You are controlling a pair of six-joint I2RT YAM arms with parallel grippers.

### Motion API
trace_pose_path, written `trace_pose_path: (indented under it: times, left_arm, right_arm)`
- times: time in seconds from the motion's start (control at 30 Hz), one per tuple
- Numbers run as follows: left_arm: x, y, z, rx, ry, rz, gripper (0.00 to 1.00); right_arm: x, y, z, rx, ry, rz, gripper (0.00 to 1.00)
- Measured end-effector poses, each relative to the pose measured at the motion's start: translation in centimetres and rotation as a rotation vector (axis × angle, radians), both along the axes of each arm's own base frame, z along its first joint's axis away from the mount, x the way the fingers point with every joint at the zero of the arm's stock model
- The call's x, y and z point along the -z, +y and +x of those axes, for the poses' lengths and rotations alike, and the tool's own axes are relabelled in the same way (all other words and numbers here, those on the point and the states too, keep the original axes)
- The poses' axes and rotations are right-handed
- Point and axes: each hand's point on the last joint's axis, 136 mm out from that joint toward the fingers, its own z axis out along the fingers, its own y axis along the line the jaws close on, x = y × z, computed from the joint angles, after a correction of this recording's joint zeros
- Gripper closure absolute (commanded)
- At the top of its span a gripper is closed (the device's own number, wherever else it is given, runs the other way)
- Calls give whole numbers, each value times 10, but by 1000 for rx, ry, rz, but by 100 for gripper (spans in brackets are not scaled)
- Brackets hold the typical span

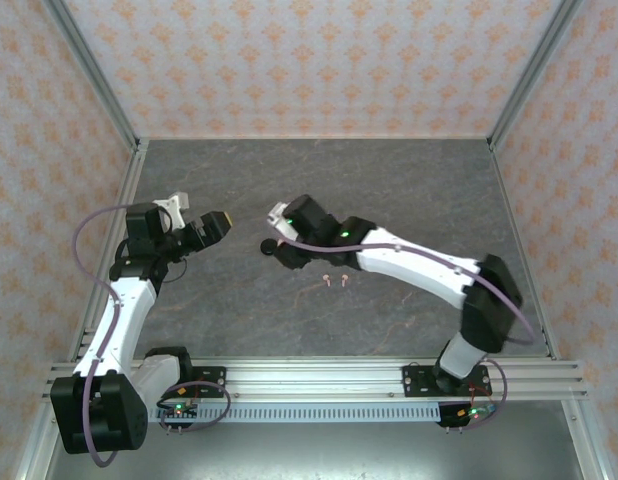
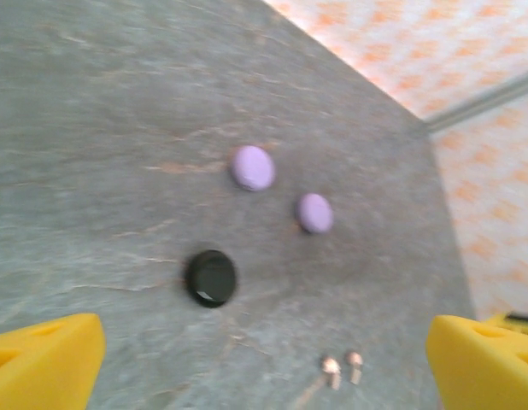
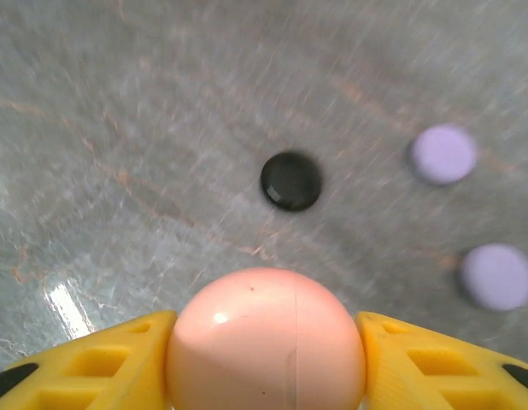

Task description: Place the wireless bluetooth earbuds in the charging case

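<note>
- Right tool [image 3: 264,363] grips the round pink case [image 3: 266,329]; its seam looks shut.
- Left tool [image 2: 264,363] stands wide open, empty.
- Two pink earbuds [image 2: 331,367] lie loose on the surface [image 2: 119,128], well away from the left tool — none inserted yet.
- The right wrist view shows the grip; the left wrist view shows the buds.

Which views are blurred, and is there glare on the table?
Left wrist view: soft, the glossy black round disc and grey stone-patterned table smeared. Right wrist view: table streaked, a white glare patch at lower left, yet the smooth pink round disc in the right hand is sharp. Top view: sharp except for the moving right arm, evenly lit.
</note>
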Motion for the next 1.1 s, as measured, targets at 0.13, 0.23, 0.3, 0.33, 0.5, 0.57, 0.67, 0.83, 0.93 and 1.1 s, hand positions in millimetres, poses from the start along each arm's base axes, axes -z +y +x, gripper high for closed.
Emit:
trace_pose_path:
  times: [0.13,0.23,0.3,0.33,0.5,0.57,0.67,0.83,0.93,1.1]
  left_arm:
    - [-39,-36,-5,166,-81,-68,4]
    - [-71,-68,-15,303,-152,-94,4]
    - [-86,-86,-24,377,-187,-106,5]
    - [-93,-93,-28,409,-200,-111,5]
    - [-110,-121,-45,520,-238,-124,8]
    - [-111,-130,-50,555,-237,-129,11]
    - [-109,-142,-57,600,-227,-135,13]
    - [-99,-161,-60,660,-197,-142,18]
    - [-94,-170,-60,684,-186,-143,24]
    - [-89,-180,-59,706,-179,-140,35]
  right_arm:
    - [-46,-20,-1,-40,-162,76,47]
    - [-63,-30,-9,-91,-274,101,47]
    - [-68,-35,-13,-121,-335,106,47]
    - [-69,-37,-14,-137,-366,105,48]
    - [-73,-39,-18,-210,-469,80,48]
    - [-77,-38,-18,-231,-498,75,48]
    - [-81,-36,-20,-260,-527,74,48]
    - [-82,-32,-24,-298,-537,77,48]
    - [-82,-31,-26,-314,-536,82,48]
    - [-82,-29,-28,-326,-532,89,48]
